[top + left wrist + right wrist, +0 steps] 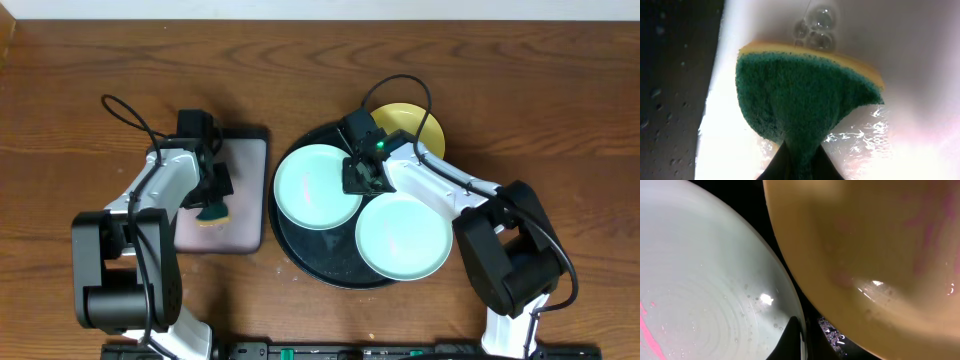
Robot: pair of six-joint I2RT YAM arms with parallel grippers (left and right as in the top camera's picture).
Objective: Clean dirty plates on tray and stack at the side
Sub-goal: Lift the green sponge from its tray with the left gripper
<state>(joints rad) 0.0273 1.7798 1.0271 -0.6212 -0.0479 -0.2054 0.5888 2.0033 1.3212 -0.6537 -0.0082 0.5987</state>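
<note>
we are pinching the sponge (800, 95) tight in our left gripper (796, 156), green scrub side toward the wrist camera. it is hanging just over the wet grey tray (248, 190), with soap bubbles (815, 25) sitting by its yellow edge.

our right gripper (362, 178) is hovering low over the black tray (300, 262), among the 3 plates. 1 dark finger is showing by the rim of the left green plate (315, 187), and the jaws are closed, but we cannot tell whether they are touching that rim. the other green plate (403, 238) is lying toward the near edge of the black tray. the yellow plate (428, 125) is sitting at the far right, partly under our right arm and seemingly overhanging the black tray's rim.

a pink streak (647, 330) is showing on the left green plate and pink smears on the yellow plate, so we are judging that no plate is clean yet.

the plates are wet and crowded close together. in taking 1 rim we are likely to be nudging its neighbour, and the yellow plate could be sliding off onto the table. a wet rim may be slipping out of 2 thin fingers on the lift. the soaked sponge may be dripping across the wood on its way over, and our 2 arms may be colliding above the black tray.
</note>
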